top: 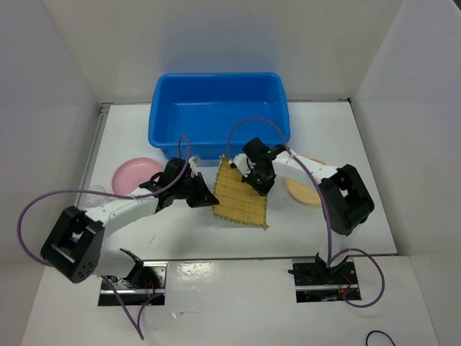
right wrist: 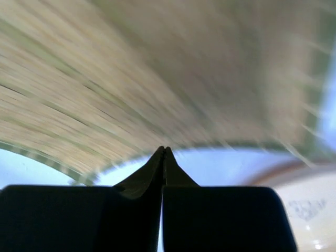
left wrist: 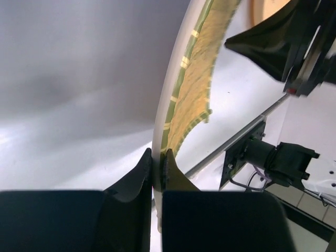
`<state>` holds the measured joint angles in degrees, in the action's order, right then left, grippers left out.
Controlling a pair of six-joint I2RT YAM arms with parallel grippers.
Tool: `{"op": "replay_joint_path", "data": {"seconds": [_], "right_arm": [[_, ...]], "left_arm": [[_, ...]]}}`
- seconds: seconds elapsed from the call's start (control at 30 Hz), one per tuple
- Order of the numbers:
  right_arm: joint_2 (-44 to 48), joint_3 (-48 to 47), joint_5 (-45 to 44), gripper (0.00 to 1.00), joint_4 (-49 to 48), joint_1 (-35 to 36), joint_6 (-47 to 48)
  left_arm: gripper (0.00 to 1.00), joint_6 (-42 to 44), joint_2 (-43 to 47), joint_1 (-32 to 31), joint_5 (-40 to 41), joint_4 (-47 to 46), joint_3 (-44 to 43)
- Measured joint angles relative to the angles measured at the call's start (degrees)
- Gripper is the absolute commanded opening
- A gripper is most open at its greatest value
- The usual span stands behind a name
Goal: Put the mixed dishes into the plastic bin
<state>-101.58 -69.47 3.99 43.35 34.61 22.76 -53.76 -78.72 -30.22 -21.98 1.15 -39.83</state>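
The yellow woven mat [top: 241, 194] sits in the middle of the table, in front of the blue bin [top: 220, 108]. My left gripper [top: 209, 196] is shut on the mat's left edge [left wrist: 181, 94], and the mat curves away from its jaws. My right gripper [top: 257, 178] is shut with its tips at the mat's far right edge [right wrist: 157, 79], which looks blurred. The pink plate [top: 135, 175] lies at the left. The tan-orange plate [top: 306, 192] lies at the right, partly under my right arm. One faint clear cup [top: 94, 193] stands left of the pink plate; the other is out of view.
White walls enclose the table on the left, back and right. The bin stands against the back wall. The right gripper [left wrist: 283, 42] and an arm base mount [left wrist: 273, 157] show in the left wrist view. The orange plate's rim [right wrist: 310, 205] lies just to the right of the right gripper.
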Motion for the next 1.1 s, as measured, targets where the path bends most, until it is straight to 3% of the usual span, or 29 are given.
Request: {"op": "replay_joint_path", "data": {"seconds": [0.23,0.4,0.83,1.1], "right_arm": [[11.45,-0.35,0.37,0.0,0.22,-6.64,-1.2],[14.8,-2.58,0.92,0.0,0.26,-13.53,-2.43],[14.99,-2.71,1.84,0.0,0.42,-16.04,-3.91],[18.78,-1.77,-4.76,0.0,-1.81,-22.71,-9.07]], "left_arm": [[0.0,-0.55,12.66,0.15,2.27,8.26,-0.07],[0.0,-1.05,17.27,1.6,1.62,13.46,-2.16],[0.0,-2.23,19.1,3.58,-0.96,20.48,-6.19],[0.0,-3.8,13.92,10.23,-7.58,21.53,-20.63]]}}
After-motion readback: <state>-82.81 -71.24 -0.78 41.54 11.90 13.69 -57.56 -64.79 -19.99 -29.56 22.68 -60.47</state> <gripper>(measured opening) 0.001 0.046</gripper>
